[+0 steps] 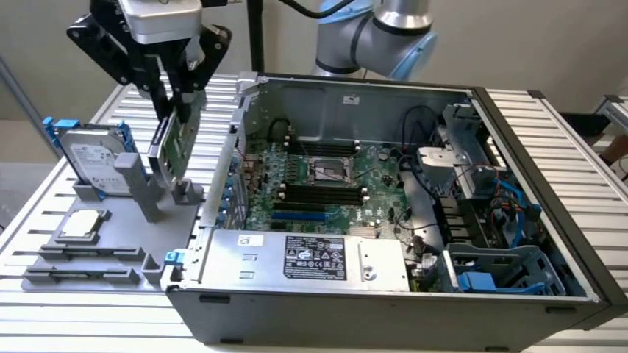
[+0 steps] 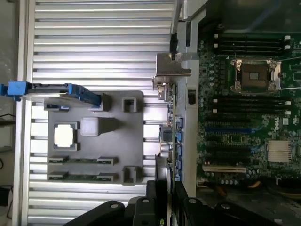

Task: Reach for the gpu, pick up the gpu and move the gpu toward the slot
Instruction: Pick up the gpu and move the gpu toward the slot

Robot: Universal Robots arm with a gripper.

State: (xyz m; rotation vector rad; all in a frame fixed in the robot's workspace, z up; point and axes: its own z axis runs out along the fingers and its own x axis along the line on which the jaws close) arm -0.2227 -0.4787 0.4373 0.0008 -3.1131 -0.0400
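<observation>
A thin green circuit card, the gpu [image 1: 173,143], is hanging upright and edge-on, tilting slightly, just above the grey holder at about nine o'clock in the exterior view. Seen from the wrist, the gpu [image 2: 165,117] is showing as a dark blade with its silver end bracket pointing toward twelve o'clock.

On the bench [image 1: 549,118], the parts holder [image 1: 98,243] sits at the exterior view's left of the open computer case [image 1: 393,309]; the gpu [image 1: 175,143] hangs above the holder, hard drive [image 1: 90,158] further left.
</observation>
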